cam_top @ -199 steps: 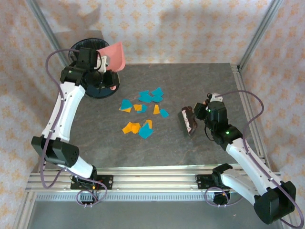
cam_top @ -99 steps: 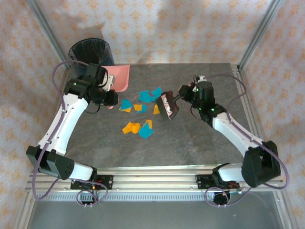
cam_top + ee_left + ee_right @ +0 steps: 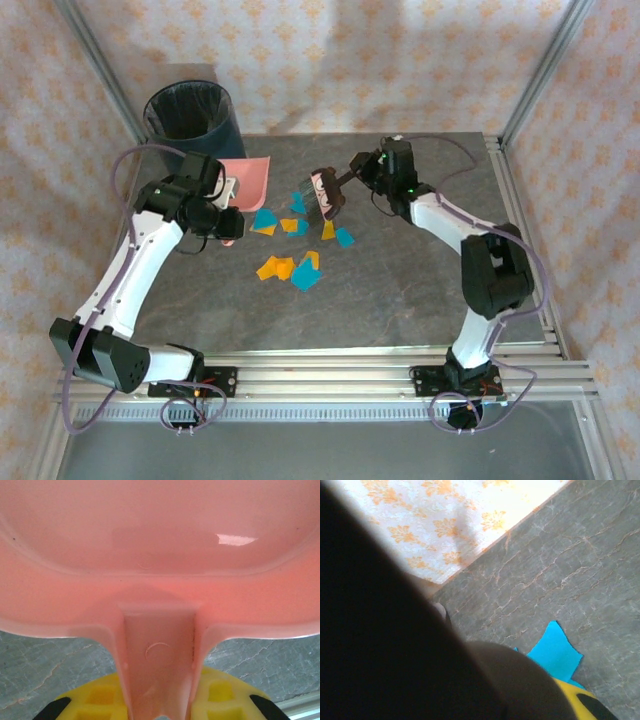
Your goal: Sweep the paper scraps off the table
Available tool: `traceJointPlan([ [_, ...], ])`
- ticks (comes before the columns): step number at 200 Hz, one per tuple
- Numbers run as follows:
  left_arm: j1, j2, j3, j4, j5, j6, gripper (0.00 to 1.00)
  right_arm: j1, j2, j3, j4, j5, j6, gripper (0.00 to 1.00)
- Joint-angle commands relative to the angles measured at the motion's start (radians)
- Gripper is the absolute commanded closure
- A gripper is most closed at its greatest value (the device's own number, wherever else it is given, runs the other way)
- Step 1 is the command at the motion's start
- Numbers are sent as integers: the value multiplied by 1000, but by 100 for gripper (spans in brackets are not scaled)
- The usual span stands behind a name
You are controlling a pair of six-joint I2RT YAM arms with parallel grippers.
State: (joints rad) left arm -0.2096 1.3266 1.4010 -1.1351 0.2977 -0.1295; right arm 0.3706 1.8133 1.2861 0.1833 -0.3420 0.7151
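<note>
Pink dustpan [image 3: 248,180], brush [image 3: 327,192] beside paper scraps [image 3: 305,277], bin [image 3: 190,115] behind

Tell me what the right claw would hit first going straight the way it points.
Past the dark brush it grips, the right claw would probably meet the teal and orange paper scraps, then the pink plastic dustpan; height is unclear.

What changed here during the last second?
The left gripper lowered the pink plastic dustpan towards the dark grey table, left of the teal and orange paper scraps. The right gripper carried the dark brush from their right side to their far side. Both grips held; the near scraps stayed put.
</note>
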Motion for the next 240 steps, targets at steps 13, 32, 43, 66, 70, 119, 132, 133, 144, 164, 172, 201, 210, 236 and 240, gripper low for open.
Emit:
traceJointPlan([
  [13, -6, -25, -15, 15, -13, 7, 100, 19, 106, 133, 51, -8, 82, 100],
  [32, -7, -25, -22, 18, -11, 7, 100, 28, 152, 189, 8, 12, 75, 100],
  [43, -8, -24, -26, 20, -11, 7, 100, 29, 174, 207, -6, 20, 75, 100],
  [66, -7, -23, -29, 22, -8, 8, 100, 29, 199, 207, -11, 51, 72, 100],
  [70, -7, -22, -30, 20, -6, 10, 100, 30, 204, 206, -17, 57, 70, 100],
  [119, -7, -21, -28, -4, -13, 30, 100, 30, 226, 198, -70, 114, 39, 100],
  [132, -8, -23, -30, -2, -9, 30, 100, 29, 218, 188, -88, 136, 22, 100],
  [133, -8, -22, -31, -2, -8, 30, 100, 30, 217, 187, -91, 138, 20, 100],
  [144, -7, -24, -35, 2, -2, 28, 100, 29, 203, 177, -109, 158, 8, 100],
  [164, -7, -20, -37, 6, 7, 28, 100, 29, 171, 148, -141, 199, -25, 100],
  [172, -7, -16, -35, 3, 11, 29, 100, 29, 154, 132, -150, 215, -37, 100],
  [201, -14, -11, -33, 4, 13, 30, 100, 27, 91, 69, -185, 280, -79, 100],
  [210, -16, -10, -33, 5, 14, 30, 100, 27, 72, 53, -197, 299, -89, 100],
  [236, -23, -10, -35, 5, 16, 30, 100, 25, 19, 4, -229, 335, -114, 100],
  [240, -25, -10, -36, 5, 16, 31, 100, 26, 11, -4, -234, 342, -118, 100],
])
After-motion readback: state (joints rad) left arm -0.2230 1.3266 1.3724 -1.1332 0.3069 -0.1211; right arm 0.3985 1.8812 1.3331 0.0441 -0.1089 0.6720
